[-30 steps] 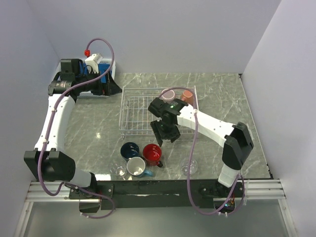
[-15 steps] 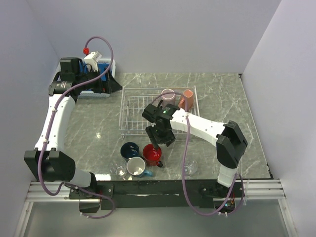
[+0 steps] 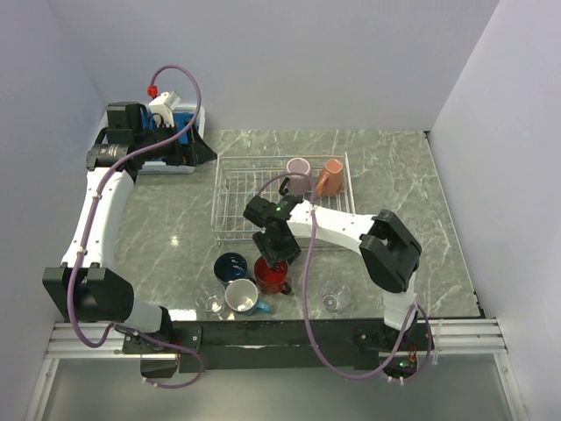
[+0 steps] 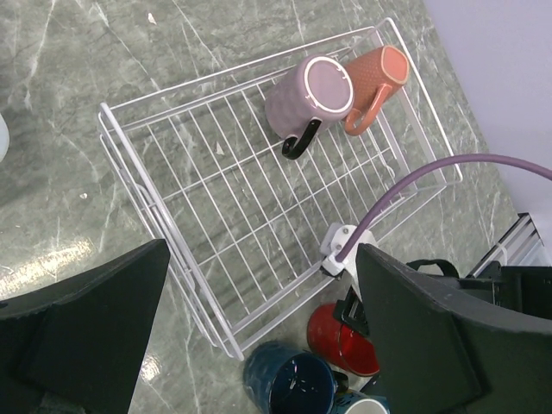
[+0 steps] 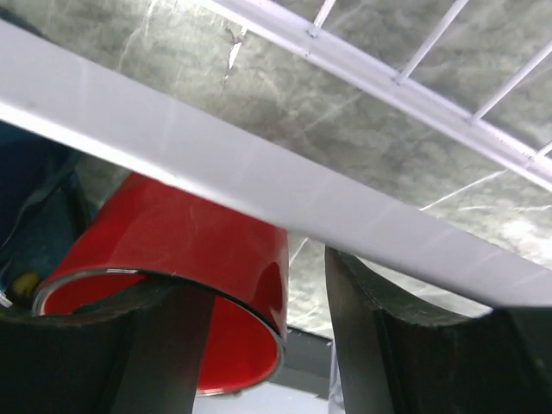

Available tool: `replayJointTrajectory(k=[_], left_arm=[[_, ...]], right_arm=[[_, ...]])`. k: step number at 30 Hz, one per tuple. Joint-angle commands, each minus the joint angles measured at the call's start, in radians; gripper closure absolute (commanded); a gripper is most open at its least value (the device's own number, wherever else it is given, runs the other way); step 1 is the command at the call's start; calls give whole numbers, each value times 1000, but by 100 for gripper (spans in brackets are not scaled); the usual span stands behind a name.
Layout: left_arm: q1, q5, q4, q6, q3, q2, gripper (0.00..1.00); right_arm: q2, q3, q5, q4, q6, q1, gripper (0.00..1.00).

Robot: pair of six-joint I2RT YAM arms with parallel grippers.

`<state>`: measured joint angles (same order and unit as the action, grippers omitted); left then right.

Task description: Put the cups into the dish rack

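Observation:
The white wire dish rack [image 3: 241,197] holds a mauve mug [image 3: 298,169] and a salmon-orange mug [image 3: 330,176] at its back right; both also show in the left wrist view, the mauve mug [image 4: 315,95] and the salmon mug [image 4: 375,73]. In front of the rack stand a red mug [image 3: 273,279], a navy mug [image 3: 230,266], a light blue mug [image 3: 243,297] and two clear glass cups [image 3: 213,303] [image 3: 334,296]. My right gripper [image 3: 272,253] is open, low over the red mug [image 5: 172,241]: one finger [image 5: 164,345] is inside it, the other [image 5: 371,345] outside, straddling its wall. My left gripper [image 3: 195,151] is open and empty at the back left.
A white plastic basket with blue cloth [image 3: 180,118] sits at the back left under my left arm. The rack's front wire [image 5: 259,172] crosses close above the red mug in the right wrist view. The navy mug [image 4: 289,379] stands close beside the red mug [image 4: 345,336].
My right gripper has moved left and toward the near edge, from the rack's front down onto the red mug's rim. The left arm has not moved.

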<state>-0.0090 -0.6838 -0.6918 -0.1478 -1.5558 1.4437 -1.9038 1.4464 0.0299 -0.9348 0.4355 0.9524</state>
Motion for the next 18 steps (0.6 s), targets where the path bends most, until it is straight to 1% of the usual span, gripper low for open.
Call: replayJointTrajectory(k=[1, 3, 5, 6, 8, 9, 11, 15, 18], left_arm=[[3, -8, 28, 2, -30, -6, 4], [3, -8, 29, 1, -29, -3, 4], [3, -8, 29, 1, -33, 3, 4], [3, -7, 28, 1, -35, 6, 4], [3, -5, 26, 1, -46, 15, 4], [3, -5, 26, 1, -49, 18, 4], [3, -11, 28, 1, -50, 24, 4], [1, -26, 38, -10, -58, 32, 3], [0, -65, 43, -32, -79, 47, 1]], right_arm=[[-24, -1, -76, 48, -41, 17, 42], [-15, -11, -91, 51, -46, 29, 43], [3, -37, -102, 60, -46, 35, 47], [9, -46, -102, 62, -43, 34, 58], [29, -76, -107, 65, -31, 37, 74], [37, -87, -110, 64, -26, 39, 89], [61, -106, -122, 47, -15, 39, 99], [127, -107, -162, -8, -1, 39, 100], [193, -38, -206, -94, 11, 37, 100]])
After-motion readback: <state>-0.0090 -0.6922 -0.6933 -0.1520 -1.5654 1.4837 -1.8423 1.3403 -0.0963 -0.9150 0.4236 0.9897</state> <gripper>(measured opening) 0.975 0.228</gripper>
